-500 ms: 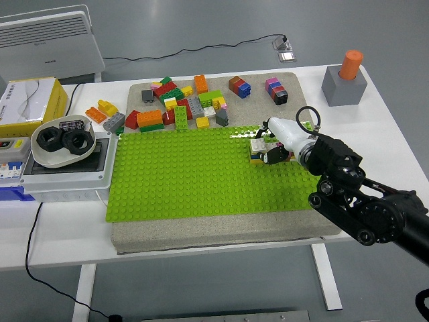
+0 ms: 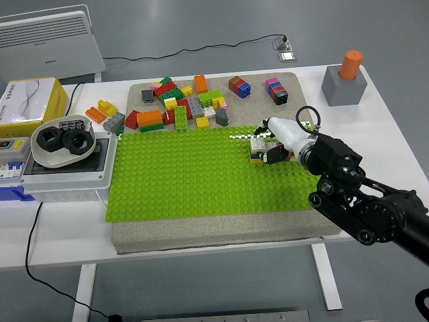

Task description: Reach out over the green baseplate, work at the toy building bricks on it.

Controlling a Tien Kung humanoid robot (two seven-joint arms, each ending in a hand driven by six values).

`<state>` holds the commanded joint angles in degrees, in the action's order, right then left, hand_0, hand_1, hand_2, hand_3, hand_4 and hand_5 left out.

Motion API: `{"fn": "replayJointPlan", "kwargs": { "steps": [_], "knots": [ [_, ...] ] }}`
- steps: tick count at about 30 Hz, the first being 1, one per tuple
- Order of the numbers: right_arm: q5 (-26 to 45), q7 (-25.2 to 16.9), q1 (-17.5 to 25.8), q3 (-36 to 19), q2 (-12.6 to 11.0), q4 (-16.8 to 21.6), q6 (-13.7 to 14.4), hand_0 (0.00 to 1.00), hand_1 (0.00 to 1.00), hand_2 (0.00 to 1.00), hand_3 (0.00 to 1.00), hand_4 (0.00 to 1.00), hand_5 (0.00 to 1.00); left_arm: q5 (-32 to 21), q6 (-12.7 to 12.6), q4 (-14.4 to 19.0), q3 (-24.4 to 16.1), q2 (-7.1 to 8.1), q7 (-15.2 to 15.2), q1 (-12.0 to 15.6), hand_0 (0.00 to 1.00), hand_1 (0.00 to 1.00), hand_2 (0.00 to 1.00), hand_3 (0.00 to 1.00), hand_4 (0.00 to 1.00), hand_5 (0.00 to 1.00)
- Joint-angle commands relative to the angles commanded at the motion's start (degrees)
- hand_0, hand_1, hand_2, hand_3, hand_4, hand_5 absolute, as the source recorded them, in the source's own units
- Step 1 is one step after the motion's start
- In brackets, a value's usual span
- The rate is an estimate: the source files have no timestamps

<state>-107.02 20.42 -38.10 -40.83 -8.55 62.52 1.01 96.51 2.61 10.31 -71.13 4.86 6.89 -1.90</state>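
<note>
black right arm low over green baseplate [image 2: 201, 171], hand [image 2: 273, 142] curled around small brick stack [image 2: 259, 147]

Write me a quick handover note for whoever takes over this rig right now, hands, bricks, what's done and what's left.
Right robot hand: reached in from the right over the green baseplate, at a small stack of bricks near the plate's right end. Whether its fingers grip the stack cannot be told from this view.
Left robot hand: not in view.
Loose bricks: heaped on the mat beyond the baseplate's far edge, with a few more pairs further right.
Done: one small stack sits on the plate.
Left: the rest of the plate is bare; the loose bricks are not yet placed.
</note>
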Motion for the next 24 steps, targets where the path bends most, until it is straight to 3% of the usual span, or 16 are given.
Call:
{"fn": "replayJointPlan", "kwargs": {
  "steps": [16, 17, 22, 23, 24],
  "knots": [
    [0.74, -0.01, 0.15, -0.46, -0.4, 0.92, -1.32, 0.755, 0.719, 0.803, 0.68, 0.712, 0.119, 0.12, 0.14, 0.0, -0.13, -0.01, -0.05, 0.06, 0.723, 0.37, 0.33, 0.506, 0.259, 0.002],
    [0.88, -0.02, 0.2, -0.59, -0.45, 1.04, -1.45, 0.758, 0.727, 0.816, 0.719, 0.766, 0.135, 0.1, 0.15, 0.0, -0.11, -0.01, -0.04, 0.07, 0.724, 0.369, 0.329, 0.506, 0.259, 0.002],
    [1.2, -0.2, 0.73, -1.5, -1.04, 2.48, -1.8, 0.758, 0.727, 0.816, 0.719, 0.766, 0.135, -0.02, 0.2, 0.0, -0.05, -0.06, 0.02, 0.14, 0.724, 0.369, 0.329, 0.506, 0.259, 0.002],
    [1.05, -0.36, 0.92, -1.79, -1.28, 3.03, -1.8, 0.763, 0.73, 0.828, 0.745, 0.909, 0.257, -0.04, 0.21, 0.0, -0.08, -0.08, 0.04, 0.15, 0.724, 0.369, 0.329, 0.506, 0.26, 0.002],
    [0.93, -0.64, 1.12, -2.1, -1.55, 3.61, -1.8, 0.763, 0.73, 0.828, 0.745, 0.909, 0.257, -0.04, 0.2, 0.0, -0.12, -0.09, 0.05, 0.15, 0.724, 0.369, 0.329, 0.506, 0.26, 0.002]
  ]
}}
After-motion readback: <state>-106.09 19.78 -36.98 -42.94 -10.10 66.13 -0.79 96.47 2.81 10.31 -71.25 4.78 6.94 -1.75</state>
